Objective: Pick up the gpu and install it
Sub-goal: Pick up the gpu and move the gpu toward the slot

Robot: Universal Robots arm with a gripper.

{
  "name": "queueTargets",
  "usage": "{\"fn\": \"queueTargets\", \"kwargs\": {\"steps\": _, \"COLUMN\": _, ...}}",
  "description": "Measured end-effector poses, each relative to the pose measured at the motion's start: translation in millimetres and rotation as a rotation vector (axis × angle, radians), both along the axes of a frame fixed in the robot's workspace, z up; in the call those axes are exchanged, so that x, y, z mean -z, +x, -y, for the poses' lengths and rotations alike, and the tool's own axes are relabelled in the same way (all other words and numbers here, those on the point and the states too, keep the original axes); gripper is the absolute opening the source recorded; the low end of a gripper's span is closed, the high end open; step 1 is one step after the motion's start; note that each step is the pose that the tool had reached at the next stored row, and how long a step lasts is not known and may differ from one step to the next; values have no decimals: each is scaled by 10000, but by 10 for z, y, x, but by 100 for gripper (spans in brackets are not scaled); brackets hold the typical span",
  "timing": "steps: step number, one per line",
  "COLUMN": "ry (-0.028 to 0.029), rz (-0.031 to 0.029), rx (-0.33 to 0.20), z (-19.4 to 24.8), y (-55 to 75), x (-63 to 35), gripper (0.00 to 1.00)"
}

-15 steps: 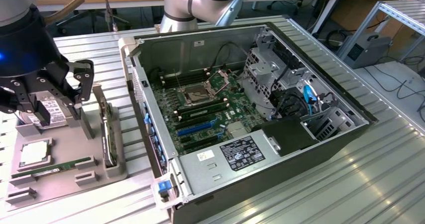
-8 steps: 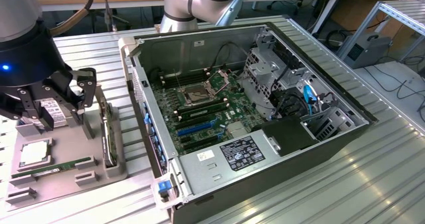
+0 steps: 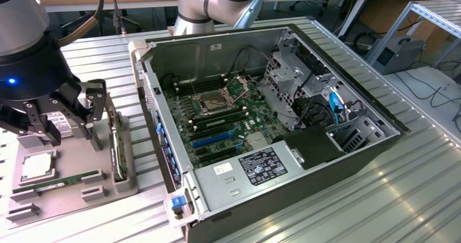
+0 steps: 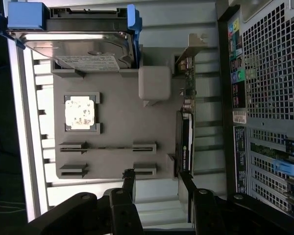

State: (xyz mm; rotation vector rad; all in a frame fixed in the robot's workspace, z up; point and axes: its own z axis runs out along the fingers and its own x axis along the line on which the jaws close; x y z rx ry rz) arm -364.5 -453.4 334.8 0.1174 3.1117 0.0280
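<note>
Gripper (image 4: 157, 188) fingers are closest to the wrist cam: two of them, spread wide, nothing between them. One fingertip (image 4: 185, 182) lines up with the end of the gpu (image 4: 184, 142); I can't tell if it touches. The other hangs over the tray's rim.

You've got one gpu (image 3: 115, 148). It stands on its long edge in a slot along the side of the grey tray (image 4: 117, 112) that faces the PC case (image 4: 264, 73), with its metal bracket at the far end from the fingers.

Count on the tray: one gpu, one hard drive (image 4: 83, 51) in a blue caddy, one CPU (image 4: 80, 112), one green memory stick (image 3: 59, 182). One raised grey block (image 4: 154, 83) sits just beside the card near its bracket end, between card and drive.

Room:
- The card's top edge is free.
- On its case side there's a narrow strip of ribbed table (image 3: 374, 200), then the case wall.
- On its tray side there's flat tray floor.

One case, lying on its side, open upward. The motherboard (image 3: 216, 124) is exposed, and one blue slot (image 3: 211, 139) shows among darker ones. A drive cage and loose cables (image 3: 324, 110) crowd the exterior view's right half of the case. The arm's joint (image 3: 216, 2) stands behind the case.
</note>
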Motion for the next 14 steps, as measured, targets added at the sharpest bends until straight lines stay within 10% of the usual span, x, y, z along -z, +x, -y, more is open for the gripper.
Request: {"fn": "queueTargets", "kwargs": {"steps": 14, "ry": -2, "rz": 0, "rx": 0, "z": 0, "y": 0, "x": 46, "gripper": 48}}
